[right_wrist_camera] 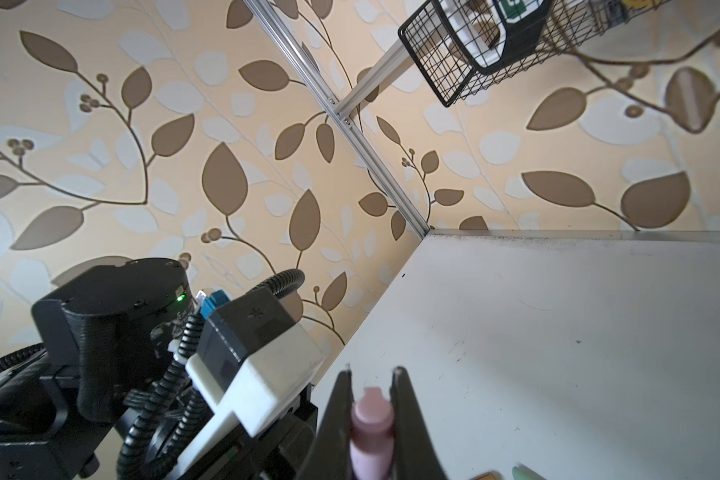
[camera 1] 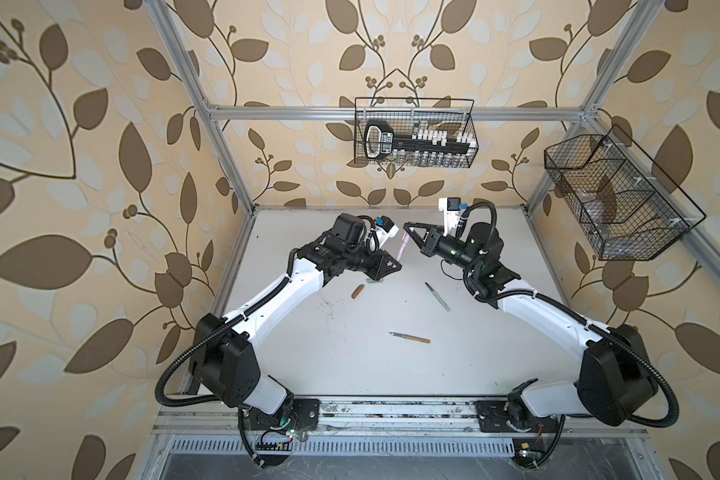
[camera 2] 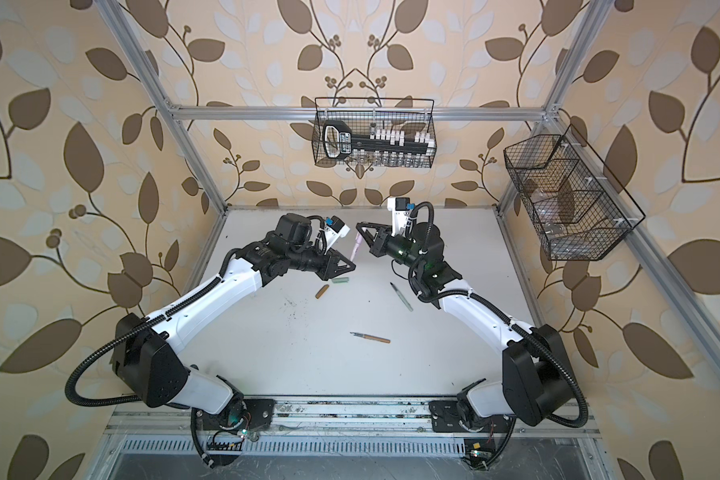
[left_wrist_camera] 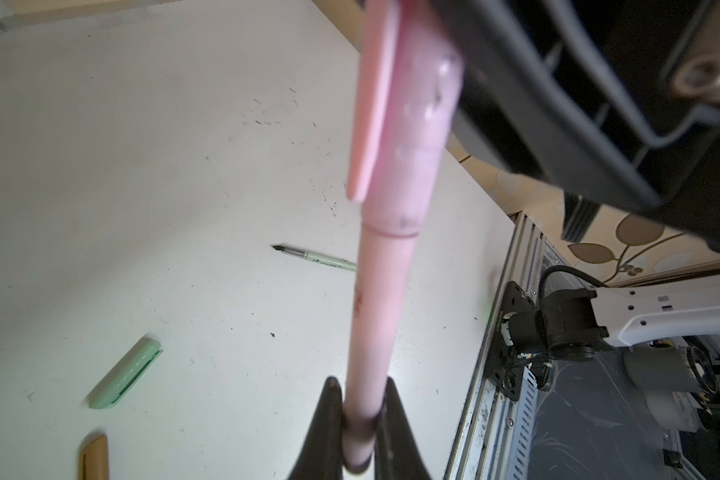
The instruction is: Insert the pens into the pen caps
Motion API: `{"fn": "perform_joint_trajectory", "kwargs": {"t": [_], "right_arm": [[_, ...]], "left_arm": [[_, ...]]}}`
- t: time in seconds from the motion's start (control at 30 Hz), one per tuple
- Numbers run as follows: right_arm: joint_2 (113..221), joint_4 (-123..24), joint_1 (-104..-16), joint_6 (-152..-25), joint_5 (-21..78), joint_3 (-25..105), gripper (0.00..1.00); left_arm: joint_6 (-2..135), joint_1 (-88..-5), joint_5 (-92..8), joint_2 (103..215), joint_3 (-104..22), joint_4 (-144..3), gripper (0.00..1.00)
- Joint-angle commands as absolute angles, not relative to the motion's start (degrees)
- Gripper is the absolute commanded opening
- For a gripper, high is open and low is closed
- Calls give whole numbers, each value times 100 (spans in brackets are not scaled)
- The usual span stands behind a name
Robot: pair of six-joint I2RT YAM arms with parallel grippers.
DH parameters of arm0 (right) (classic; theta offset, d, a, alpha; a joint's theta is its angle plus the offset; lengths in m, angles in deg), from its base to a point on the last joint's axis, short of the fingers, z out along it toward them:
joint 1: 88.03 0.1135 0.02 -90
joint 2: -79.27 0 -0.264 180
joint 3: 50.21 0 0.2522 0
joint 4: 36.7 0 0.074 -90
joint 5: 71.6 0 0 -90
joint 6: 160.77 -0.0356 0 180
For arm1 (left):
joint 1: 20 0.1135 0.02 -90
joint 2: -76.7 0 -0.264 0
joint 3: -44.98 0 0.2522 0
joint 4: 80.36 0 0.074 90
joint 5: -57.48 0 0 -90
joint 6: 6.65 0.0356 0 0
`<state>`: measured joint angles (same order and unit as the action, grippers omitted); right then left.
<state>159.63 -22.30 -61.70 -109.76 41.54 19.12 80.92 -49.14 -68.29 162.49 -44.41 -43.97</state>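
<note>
Left pincer [left_wrist_camera: 360,382] pinches the slim pink plastic pen [left_wrist_camera: 375,291] by its tail, right pincer [right_wrist_camera: 371,372] its short pink cap [right_wrist_camera: 371,419]; likely light, slippery.

The pink pen [left_wrist_camera: 371,316] and pink cap [left_wrist_camera: 408,124] look like smooth, slightly glossy plastic. The white tabletop [left_wrist_camera: 142,166] is matt, speckled with dark scuffs. The wire basket [camera 1: 359,124] is black metal mesh; the frame rail [camera 1: 287,111] is brushed aluminium

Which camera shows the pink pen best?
The left wrist view: the pink pen fills it, barrel in the shut left gripper, pink cap over its tip. In both top views the pen is tiny; the right wrist view shows only the cap's end in the right gripper.
</note>
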Motion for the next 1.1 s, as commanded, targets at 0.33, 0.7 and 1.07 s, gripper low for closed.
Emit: {"fn": "perform_joint_trajectory", "kwargs": {"t": [0.33, 0.7, 1.07], "right_arm": [[15884, -4320, -5996, -10754, 5145, 1465, 0], [16038, -4936, -6461, -10395, 4958, 2426, 0], [15898, -6768, -6852, -9287, 4691, 3440, 0]], "left_arm": [[7180, -4426, -6807, 15977, -5012, -7356, 0], [6656, -4460, -7225, 15512, -3945, -6997, 32], [6610, -4463, -4982, 13879, -3006, -5022, 80]]}}
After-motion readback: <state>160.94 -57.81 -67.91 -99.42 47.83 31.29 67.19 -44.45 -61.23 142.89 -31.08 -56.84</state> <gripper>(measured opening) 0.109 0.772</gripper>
